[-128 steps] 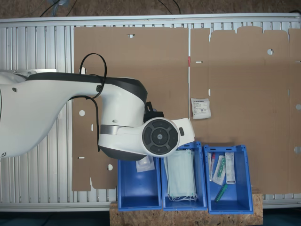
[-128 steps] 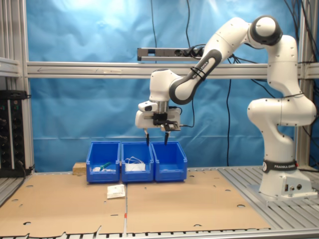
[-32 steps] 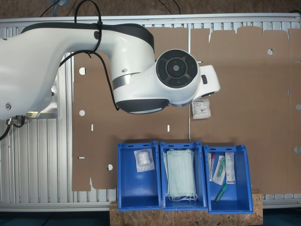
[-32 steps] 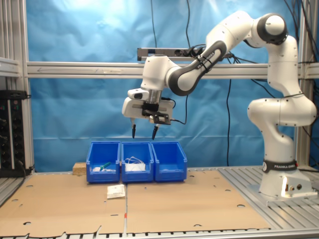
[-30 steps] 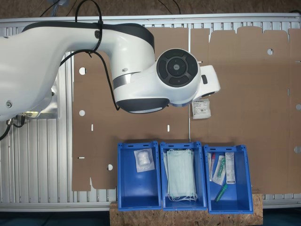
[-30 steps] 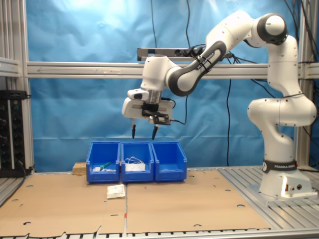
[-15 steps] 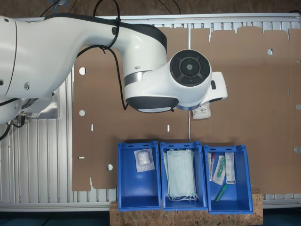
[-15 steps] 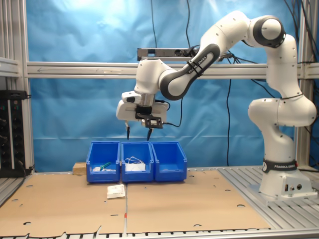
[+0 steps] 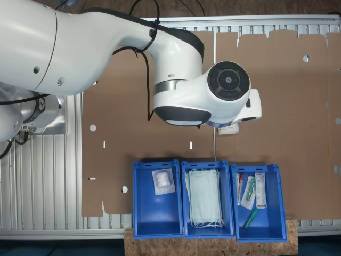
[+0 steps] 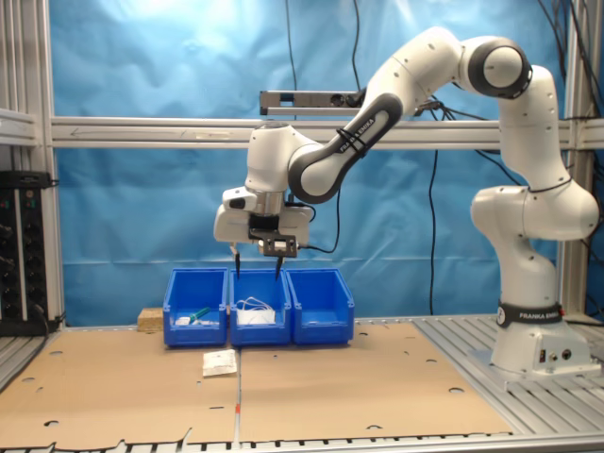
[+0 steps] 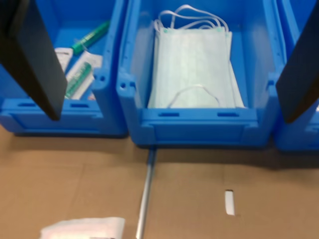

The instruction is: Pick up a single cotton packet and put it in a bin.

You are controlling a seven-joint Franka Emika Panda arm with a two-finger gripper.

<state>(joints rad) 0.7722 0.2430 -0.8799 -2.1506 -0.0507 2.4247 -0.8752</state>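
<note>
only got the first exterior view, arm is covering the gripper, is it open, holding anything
observer: In the second exterior view the gripper is open and empty, fingers apart.
operator: how high is it
observer: It hangs well above the brown cardboard sheet, touching nothing.
operator: and the small flat whitish cotton packet
observer: The packet lies flat on the cardboard, on the near side of the row of blue plastic bins, below the gripper's height.

Bright, even light; wrist view soft.

Blue backdrop curtain, aluminium frame rail, cardboard-covered table
</note>
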